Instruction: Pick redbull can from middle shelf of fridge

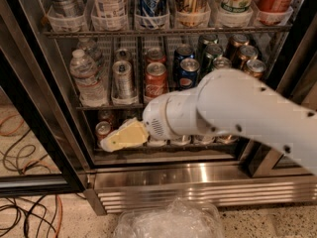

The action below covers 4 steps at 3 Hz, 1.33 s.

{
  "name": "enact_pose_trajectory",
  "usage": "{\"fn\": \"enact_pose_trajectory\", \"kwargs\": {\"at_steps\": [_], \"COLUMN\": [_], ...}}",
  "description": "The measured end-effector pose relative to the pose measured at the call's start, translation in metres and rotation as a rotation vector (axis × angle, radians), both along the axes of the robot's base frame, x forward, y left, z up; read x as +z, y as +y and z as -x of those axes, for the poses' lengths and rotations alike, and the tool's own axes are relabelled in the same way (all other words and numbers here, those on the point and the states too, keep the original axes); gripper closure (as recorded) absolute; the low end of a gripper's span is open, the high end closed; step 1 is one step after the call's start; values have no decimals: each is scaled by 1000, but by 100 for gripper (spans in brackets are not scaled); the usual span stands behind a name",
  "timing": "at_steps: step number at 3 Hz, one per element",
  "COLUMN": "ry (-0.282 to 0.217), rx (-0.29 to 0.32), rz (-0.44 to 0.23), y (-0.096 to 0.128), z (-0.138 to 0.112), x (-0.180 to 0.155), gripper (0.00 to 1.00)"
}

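The redbull can [122,78] is a slim silver-grey can standing on the middle shelf [124,104] of the fridge [59,108], between a water bottle [85,78] and a red Coca-Cola can [156,79]. My gripper [111,142], with cream-yellow fingers [124,135], is in front of the bottom shelf, below and slightly left of the redbull can, and holds nothing. The white arm [237,113] reaches in from the right and hides part of the lower shelf.
A blue Pepsi can [188,73] and darker cans [233,53] stand right of the Coca-Cola can. Tall cans in clear cups [148,4] fill the top rack. A red can [103,130] stands behind the gripper. Cables [25,202] lie on the floor at left; crumpled plastic [168,222] lies below.
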<state>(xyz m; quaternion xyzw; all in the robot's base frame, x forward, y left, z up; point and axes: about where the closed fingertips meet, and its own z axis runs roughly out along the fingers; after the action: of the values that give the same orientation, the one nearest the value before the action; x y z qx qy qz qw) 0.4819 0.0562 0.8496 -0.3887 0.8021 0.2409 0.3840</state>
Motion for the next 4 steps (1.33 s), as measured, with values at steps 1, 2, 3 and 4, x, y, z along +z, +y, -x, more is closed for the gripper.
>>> {"fn": "enact_pose_trajectory", "kwargs": {"at_steps": [1,2,3,4], "ry": [-32,-68,-86,-86], "rx": [1,52,131,131], "rz": [-96,-182,-206,-206], "y": [34,73,110,110], "z": [12,23,43,43], "x": [-20,-34,-23,-23], "gripper": [0,0,0,0]}}
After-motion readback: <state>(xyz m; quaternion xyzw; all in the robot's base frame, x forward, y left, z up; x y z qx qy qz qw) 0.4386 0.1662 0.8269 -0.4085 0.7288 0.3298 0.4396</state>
